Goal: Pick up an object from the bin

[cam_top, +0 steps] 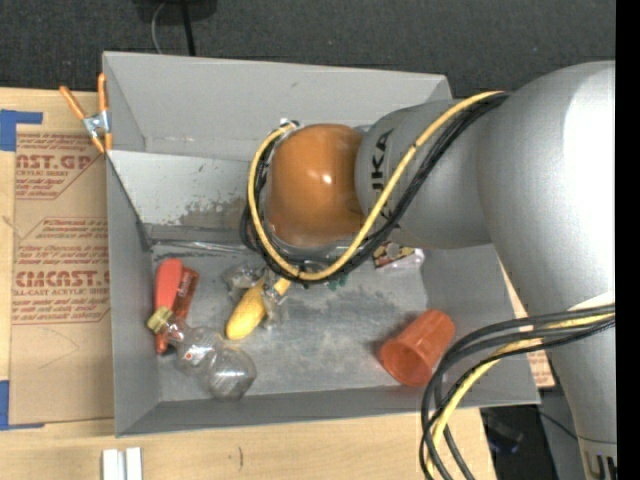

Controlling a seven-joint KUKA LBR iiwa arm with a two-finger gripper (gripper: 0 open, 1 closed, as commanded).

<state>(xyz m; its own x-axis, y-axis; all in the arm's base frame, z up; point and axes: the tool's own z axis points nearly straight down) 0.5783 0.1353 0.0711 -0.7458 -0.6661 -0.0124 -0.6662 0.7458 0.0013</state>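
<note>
gripper: centre of bin, just above yellow banana-like piece; opening: cannot tell
front right corner: orange cup

The arm and its orange cover hang over the middle and right of the bin and close off the far floor beneath them. Open floor lies in the near middle, between the yellow piece and the orange cup, which lies on its side at the near right. The left is crowded: a red packet by the left wall, a clear plastic lump nearer, and the yellow piece just beside them. The sloping far-left wall offers room.
</note>
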